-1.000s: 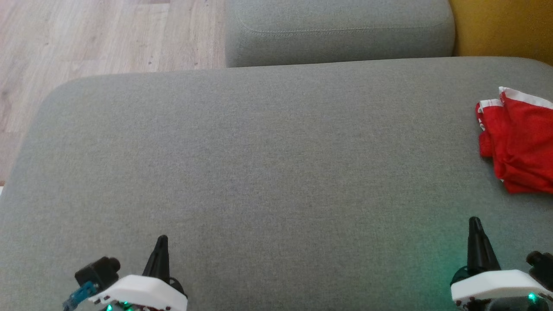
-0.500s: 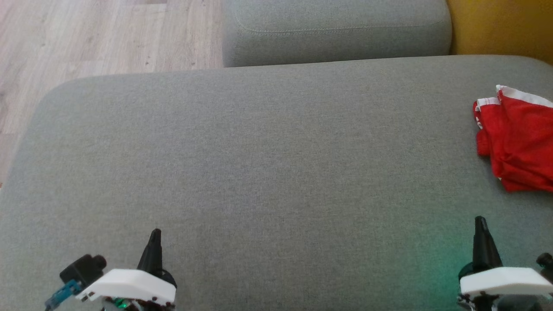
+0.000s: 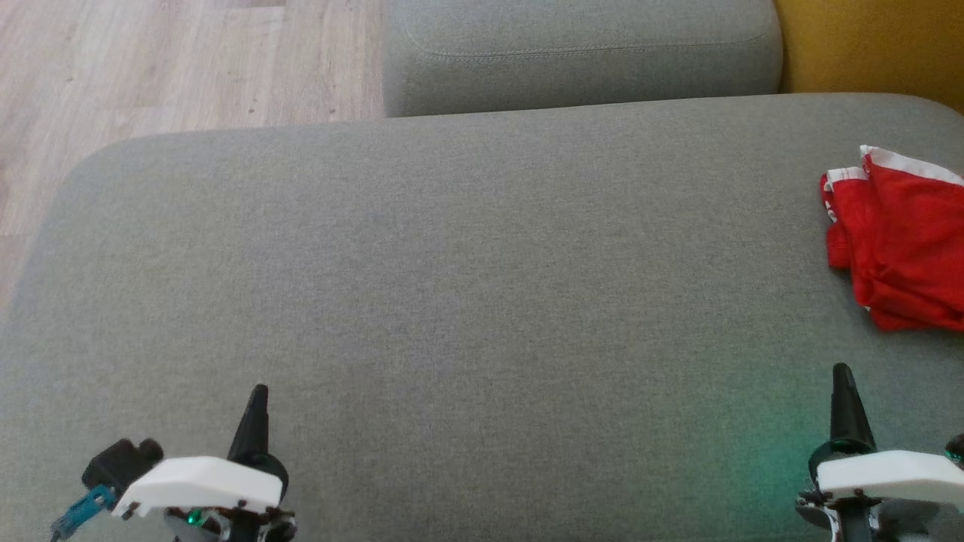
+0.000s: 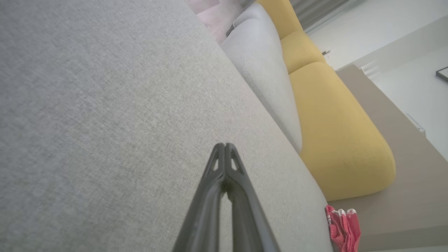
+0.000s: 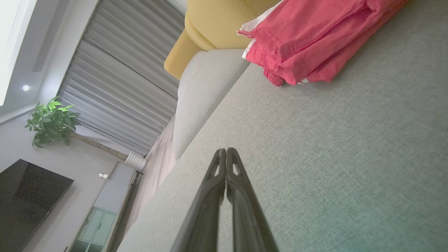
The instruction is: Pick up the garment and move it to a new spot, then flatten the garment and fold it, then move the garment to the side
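1. Head view. A grey seat cushion spreads across the frame. The red garment, white-trimmed, lies folded at the cushion's far right. The frame edge cuts it off, so its full outline cannot be made out. The left gripper sits at lower left and the right gripper at lower right. Each shows as a single dark spike, fingers pressed together, nothing between them. The right one is near the garment but apart from it. Beyond lie a grey back cushion, a yellow cushion and wood floor.

2. Left wrist view. This adds a close look at the left fingers: tips meeting, empty, over bare fabric. The garment is small at the seat's far end, clipped by the bottom edge, its folds unreadable. The yellow cushion shows its rounded near end.

3. Right wrist view. The right fingers are tip to tip and hold nothing. The garment lies ahead in stacked folds with its white hem visible and its top cut off. This view adds the room: a potted plant, a dark screen and a grey curtain.
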Robot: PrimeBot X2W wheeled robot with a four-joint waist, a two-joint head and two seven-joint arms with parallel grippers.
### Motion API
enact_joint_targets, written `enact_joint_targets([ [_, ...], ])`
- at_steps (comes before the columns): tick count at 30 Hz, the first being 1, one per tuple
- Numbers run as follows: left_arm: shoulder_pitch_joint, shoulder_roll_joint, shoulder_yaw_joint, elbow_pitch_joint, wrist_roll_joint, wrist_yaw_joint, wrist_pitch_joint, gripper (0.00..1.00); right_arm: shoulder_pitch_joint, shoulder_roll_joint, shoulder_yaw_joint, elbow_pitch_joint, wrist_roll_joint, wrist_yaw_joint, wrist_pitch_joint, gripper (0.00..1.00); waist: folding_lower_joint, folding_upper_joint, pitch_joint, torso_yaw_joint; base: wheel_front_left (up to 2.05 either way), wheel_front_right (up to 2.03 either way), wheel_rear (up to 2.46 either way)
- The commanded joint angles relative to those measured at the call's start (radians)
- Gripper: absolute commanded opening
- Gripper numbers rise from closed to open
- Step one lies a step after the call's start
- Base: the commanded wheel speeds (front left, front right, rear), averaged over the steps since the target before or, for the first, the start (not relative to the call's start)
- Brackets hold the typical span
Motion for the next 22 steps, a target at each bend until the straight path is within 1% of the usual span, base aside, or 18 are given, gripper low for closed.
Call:
enact_joint_targets([
  [1, -0.059, 0.014, 0.038, -0.034, -0.035, -0.014, 0.006, 0.0, -0.057, -0.005, 0.008, -0.032, 0.039, 0.0, 0.009, 0.0, 0.0, 0.0, 0.0, -0.001, 0.0, 0.0, 0.0],
  [22, -0.089, 0.014, 0.096, -0.042, -0.272, -0.048, 0.063, 0.0, -0.097, -0.006, 0.001, -0.031, 0.292, -0.001, 0.067, 0.0, 0.0, 0.0, 0.001, -0.012, 0.0, 0.0, 0.0],
])
